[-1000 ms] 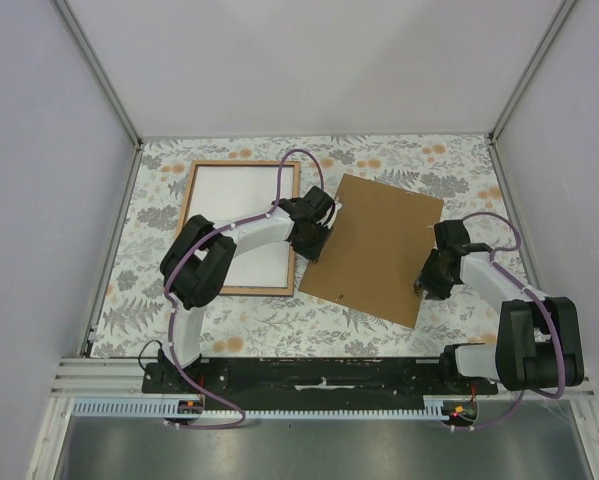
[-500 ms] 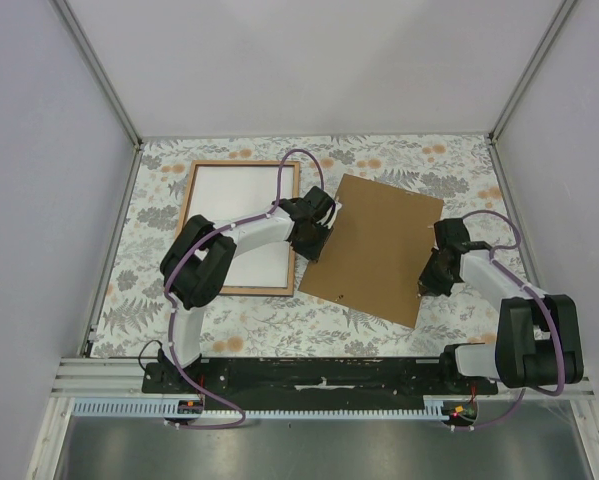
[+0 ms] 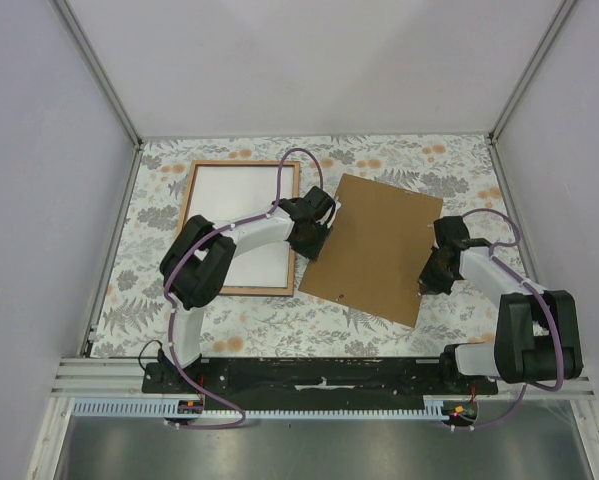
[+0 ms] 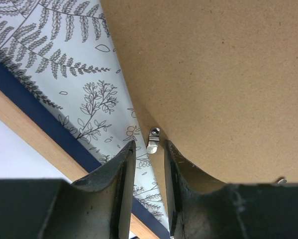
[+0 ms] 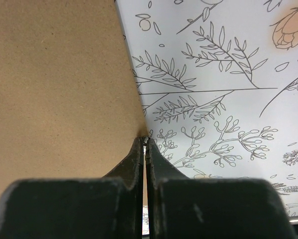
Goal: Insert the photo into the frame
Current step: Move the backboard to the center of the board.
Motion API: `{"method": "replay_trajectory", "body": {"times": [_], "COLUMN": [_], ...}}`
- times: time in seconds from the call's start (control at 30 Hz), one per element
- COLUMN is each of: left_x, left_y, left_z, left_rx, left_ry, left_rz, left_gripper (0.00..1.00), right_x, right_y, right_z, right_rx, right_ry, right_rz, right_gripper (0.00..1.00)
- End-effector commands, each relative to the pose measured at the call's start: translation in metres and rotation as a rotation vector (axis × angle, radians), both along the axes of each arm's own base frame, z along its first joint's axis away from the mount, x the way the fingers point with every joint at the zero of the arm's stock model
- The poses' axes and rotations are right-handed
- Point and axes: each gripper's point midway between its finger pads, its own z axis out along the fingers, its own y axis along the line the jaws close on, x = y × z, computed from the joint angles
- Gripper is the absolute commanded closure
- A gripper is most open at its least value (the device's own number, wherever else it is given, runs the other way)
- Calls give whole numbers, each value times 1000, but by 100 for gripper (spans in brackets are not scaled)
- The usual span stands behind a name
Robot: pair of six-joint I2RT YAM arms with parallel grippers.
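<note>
On the flower-printed bench, nearest the bases, the right end effector sits at the right edge of the brown board. Its fingers are pressed together with no gap. The tips meet right at the board's rim, but the wrist view is too tight to tell whether they nip it.

The board lies flat, turned off square, its long side leaning from near-left to far-right.

The left end effector is at the board's left edge. Its fingers stand apart, one on either side of a small metal tab on the rim.

Left of the board lies the frame, light wood rim up, its long axis running near to far and almost square to the bench. The photo lies inside that rim, white back up, with the same long axis.

By count there are one frame, one photo, one board and two arms.
</note>
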Motion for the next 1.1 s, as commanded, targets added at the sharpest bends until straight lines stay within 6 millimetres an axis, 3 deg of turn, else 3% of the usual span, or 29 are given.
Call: {"method": "replay_trajectory", "body": {"times": [0.0,0.4,0.73,0.93,1.07], "left_x": [4,10,10,18,20], "left_y": [33,39,29,35,27], "left_z": [-10,-15,-12,10,30], "left_rx": [131,168,121,133,65], "left_ry": [-32,-45,-25,-44,-30], "left_rz": [43,60,47,257,444], "left_gripper": [64,67,66,65,63], "right_x": [13,13,14,14,14], "right_y": [-18,-21,-19,-19,-19], "right_z": [5,5,6,5,5], "right_rx": [-70,-61,-54,-52,-54], "right_ry": [-28,-30,-36,-34,-36], "right_rz": [-18,-26,-19,-19,-19], "right_gripper": [100,100,100,100,100]}}
